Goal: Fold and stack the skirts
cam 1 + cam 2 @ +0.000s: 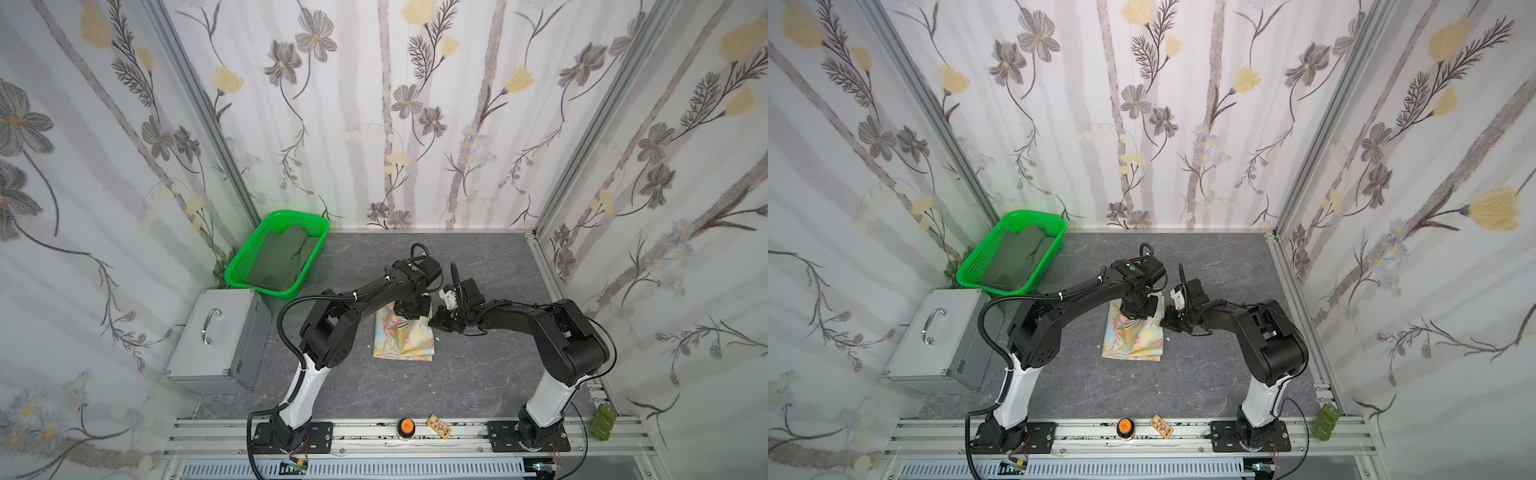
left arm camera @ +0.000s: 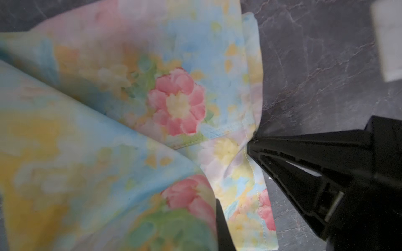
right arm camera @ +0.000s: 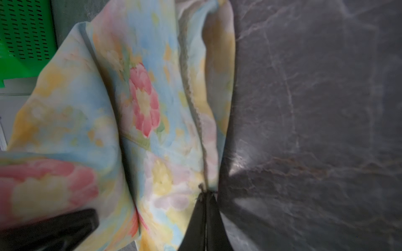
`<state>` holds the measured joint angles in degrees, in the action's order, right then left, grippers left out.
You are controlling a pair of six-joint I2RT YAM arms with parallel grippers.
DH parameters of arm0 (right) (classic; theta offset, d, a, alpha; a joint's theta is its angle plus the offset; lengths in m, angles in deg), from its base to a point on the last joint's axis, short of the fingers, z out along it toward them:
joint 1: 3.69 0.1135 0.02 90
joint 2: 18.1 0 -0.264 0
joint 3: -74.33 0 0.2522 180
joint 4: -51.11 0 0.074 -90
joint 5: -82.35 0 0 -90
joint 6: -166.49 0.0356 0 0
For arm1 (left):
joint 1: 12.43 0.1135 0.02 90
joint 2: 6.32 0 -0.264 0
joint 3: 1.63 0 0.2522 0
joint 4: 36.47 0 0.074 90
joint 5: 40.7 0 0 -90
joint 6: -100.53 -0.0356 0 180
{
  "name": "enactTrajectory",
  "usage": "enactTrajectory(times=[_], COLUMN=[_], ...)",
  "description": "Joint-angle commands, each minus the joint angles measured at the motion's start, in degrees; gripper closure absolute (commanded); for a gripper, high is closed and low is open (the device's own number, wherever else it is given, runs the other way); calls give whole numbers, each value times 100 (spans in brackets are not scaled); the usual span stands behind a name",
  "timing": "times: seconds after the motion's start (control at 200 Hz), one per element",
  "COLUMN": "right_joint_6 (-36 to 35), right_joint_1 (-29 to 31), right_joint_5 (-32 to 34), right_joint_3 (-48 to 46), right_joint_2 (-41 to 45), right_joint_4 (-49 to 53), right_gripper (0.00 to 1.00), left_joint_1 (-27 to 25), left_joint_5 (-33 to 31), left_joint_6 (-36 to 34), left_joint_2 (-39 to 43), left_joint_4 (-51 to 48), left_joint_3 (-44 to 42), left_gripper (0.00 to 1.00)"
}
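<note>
The floral skirt (image 1: 405,340) (image 1: 1136,340), pastel yellow-blue with pink flowers, lies partly folded in the middle of the dark table. My left gripper (image 1: 409,311) (image 1: 1133,311) is shut on a raised fold of it, which drapes over the one black finger (image 2: 220,226) that shows. My right gripper (image 1: 433,322) (image 1: 1163,322) (image 3: 205,194) is shut on the seamed right edge of the floral skirt (image 3: 152,97), and its black fingers (image 2: 282,147) also show in the left wrist view. The olive green skirt (image 1: 282,259) (image 1: 1021,257) lies in the green basket (image 1: 257,286) (image 1: 998,286).
A silver metal case (image 1: 216,336) stands at the left, in front of the basket. An orange button (image 1: 406,426), a small board (image 1: 439,427) and a green block (image 1: 603,420) sit on the front rail. Walls close in on three sides.
</note>
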<state>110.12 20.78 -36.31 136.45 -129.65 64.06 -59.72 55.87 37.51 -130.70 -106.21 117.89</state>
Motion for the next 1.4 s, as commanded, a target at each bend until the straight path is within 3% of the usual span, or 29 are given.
enactTrajectory(times=[0.0, 0.255, 0.305, 0.365, 0.41, 0.435, 0.834, 0.989, 1.394], right_joint_6=[27, 51, 56, 56, 61, 57, 81, 122, 183], right_joint_1=[0, 5, 5, 4, 5, 5, -65, -61, -50], right_joint_5=[261, 212, 212, 195, 205, 203, 297, 256, -134], right_joint_3=[20, -8, -15, -28, -50, -62, -279, -238, -325], right_joint_2=[-136, -190, -197, -218, -205, -194, 351, 397, 579], right_joint_4=[91, 23, 12, 12, 12, 18, 199, 231, 9], right_gripper=[94, 94, 94, 94, 94, 94, 94, 94, 89], left_joint_1=[-74, -140, -133, -132, -132, -117, 325, 300, 524], left_joint_5=[160, 108, 91, 83, 64, 88, 366, 570, 203], left_joint_6=[9, 65, 91, 113, 145, 157, 240, 73, -376], left_joint_2=[-84, -258, -260, -223, -161, -123, 649, 561, 100], left_joint_4=[-26, -26, -26, -26, -26, -26, -10, -17, 24], left_joint_3=[116, 244, 309, 399, 469, 499, 441, 354, 561], left_gripper=[100, 99, 69, 59, 42, 39, 34, 34, 32])
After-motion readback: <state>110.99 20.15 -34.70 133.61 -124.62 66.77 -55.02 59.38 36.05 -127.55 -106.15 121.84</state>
